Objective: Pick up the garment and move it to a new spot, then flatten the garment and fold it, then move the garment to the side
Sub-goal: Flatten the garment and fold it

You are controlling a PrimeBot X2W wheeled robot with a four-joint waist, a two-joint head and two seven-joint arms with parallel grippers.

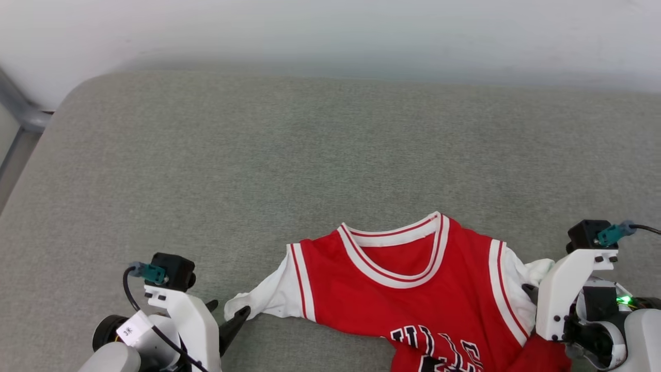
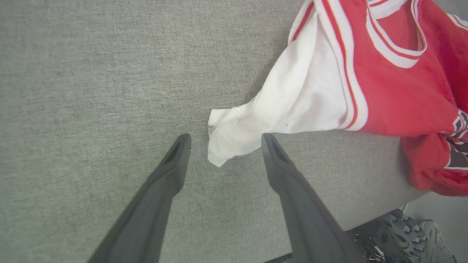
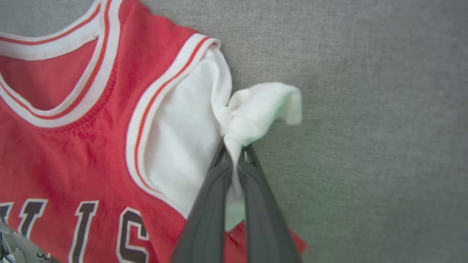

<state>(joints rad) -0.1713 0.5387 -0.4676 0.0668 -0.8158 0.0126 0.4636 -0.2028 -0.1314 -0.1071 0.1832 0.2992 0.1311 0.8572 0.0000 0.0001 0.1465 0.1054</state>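
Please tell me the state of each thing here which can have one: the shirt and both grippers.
Red jersey T-shirt: unfolded, front up, rumpled.
Left gripper: open, fingers either side of a white sleeve tip.
Right gripper: shut on the other white sleeve.

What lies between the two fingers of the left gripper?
The left wrist view shows the tip of the white sleeve of the garment there, between the fingers of the open left gripper, lying on the grey cushion.

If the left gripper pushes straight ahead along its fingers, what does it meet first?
Most likely the garment: its white sleeve end lies just ahead between the fingers of the open left gripper, though depth is unclear.
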